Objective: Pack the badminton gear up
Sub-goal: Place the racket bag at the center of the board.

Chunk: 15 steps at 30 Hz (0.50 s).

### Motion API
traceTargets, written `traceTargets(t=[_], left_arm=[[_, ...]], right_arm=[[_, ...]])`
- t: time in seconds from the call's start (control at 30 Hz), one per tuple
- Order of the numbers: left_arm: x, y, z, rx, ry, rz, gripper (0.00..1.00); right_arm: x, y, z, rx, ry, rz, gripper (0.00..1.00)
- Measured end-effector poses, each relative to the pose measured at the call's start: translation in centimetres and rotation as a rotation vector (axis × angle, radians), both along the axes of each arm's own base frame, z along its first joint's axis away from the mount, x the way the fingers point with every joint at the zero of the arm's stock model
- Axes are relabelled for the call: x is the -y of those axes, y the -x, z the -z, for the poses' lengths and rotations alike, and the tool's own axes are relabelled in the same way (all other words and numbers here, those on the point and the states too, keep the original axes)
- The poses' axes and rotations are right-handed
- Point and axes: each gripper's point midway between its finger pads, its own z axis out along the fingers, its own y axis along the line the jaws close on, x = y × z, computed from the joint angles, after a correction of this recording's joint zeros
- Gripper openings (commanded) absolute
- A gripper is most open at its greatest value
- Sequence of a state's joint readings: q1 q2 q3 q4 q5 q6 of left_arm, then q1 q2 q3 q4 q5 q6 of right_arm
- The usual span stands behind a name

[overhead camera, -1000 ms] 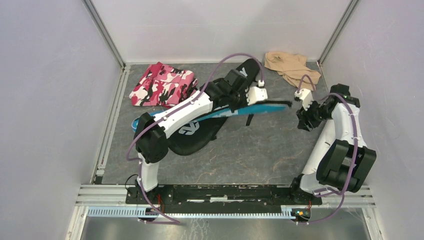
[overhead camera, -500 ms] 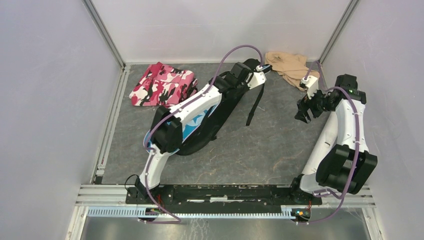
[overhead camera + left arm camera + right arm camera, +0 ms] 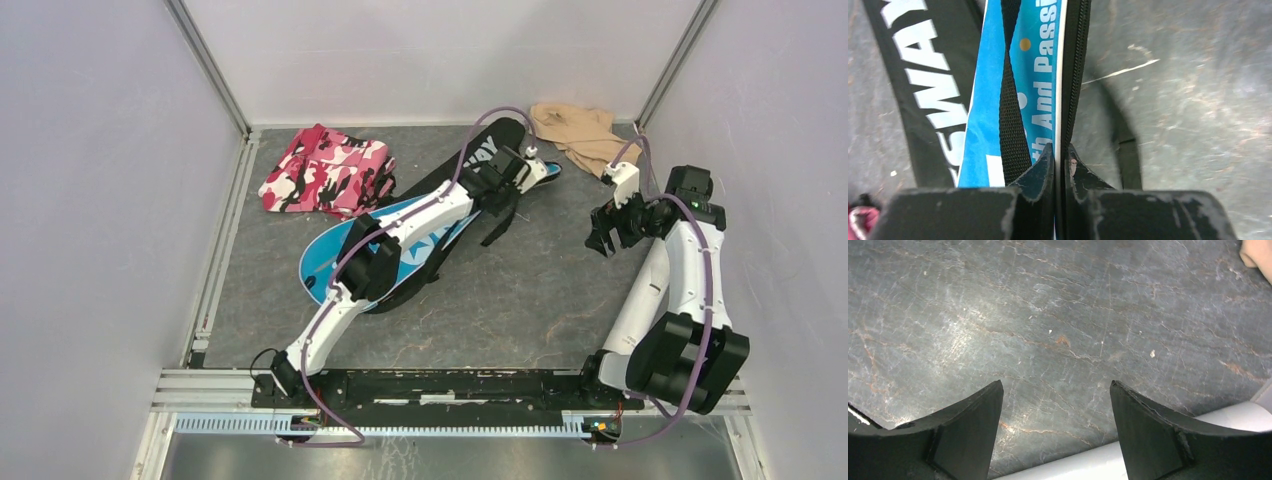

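even diffuse light, soft shadows, sharp focus.

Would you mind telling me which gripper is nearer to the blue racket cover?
Left. The left gripper is clamped on the blue racket cover; the right gripper hangs open above bare table, apart from it.

- My left tool (image 3: 1059, 150): matt black plastic, finger edges chipped and scuffed pale.
- Blue cover (image 3: 1023, 75) pinched in it: smooth synthetic cloth with a faint sheen and white print.
- Its strap (image 3: 1009, 115): coarse black woven webbing.
- The zip (image 3: 1077, 60): a fine, ribbed black line.
- Black cover (image 3: 923, 120): matt cloth with white lettering.
- Surface (image 3: 1073, 315): dark, stone-like, veined, dull and scratched.
- My right tool (image 3: 1055, 385): the same matt black plastic, less worn.
- Pink camouflage cloth (image 3: 325, 170) and beige cloth (image 3: 580, 132): soft, matt, crumpled fabric.
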<state>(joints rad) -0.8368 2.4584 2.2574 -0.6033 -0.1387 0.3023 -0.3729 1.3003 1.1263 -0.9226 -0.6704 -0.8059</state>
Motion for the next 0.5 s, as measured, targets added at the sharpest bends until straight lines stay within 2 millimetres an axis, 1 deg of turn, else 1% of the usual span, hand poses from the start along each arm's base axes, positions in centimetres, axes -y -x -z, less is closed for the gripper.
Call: traceTargets(t=[0.1,0.13,0.17,0.23,0.3,0.4,0.5], left_arm=[[2.5,1.6,0.2,-0.021,0.042,0.019,0.23],[2.9,1.9,0.3,-0.025,0.049,0.021,0.28],[3.9,2.3,0.4,-0.03,0.067,0.026,0.35],[5.1,2.9,0.8,-0.043,0.092,0.031,0.46],[5.8,3.3,1.2,-0.057,0.104,0.033,0.57],[6.2,4.0,1.8,-0.082,0.111,0.042,0.72],[6.2,3.8,1.7,-0.107,0.134,0.042,0.93]], right_arm=[[0.4,-0.1,0.1,0.004,0.003,0.049,0.85],[0.6,-0.2,0.1,0.007,0.006,0.064,0.85],[0.8,-0.1,0.2,0.006,0.01,0.083,0.85],[1.2,0.0,0.3,0.004,0.021,0.128,0.85],[1.8,0.1,0.6,-0.002,0.038,0.176,0.86],[2.8,0.5,1.2,-0.014,0.073,0.247,0.87],[4.3,1.1,1.6,-0.022,0.125,0.334,0.88]])
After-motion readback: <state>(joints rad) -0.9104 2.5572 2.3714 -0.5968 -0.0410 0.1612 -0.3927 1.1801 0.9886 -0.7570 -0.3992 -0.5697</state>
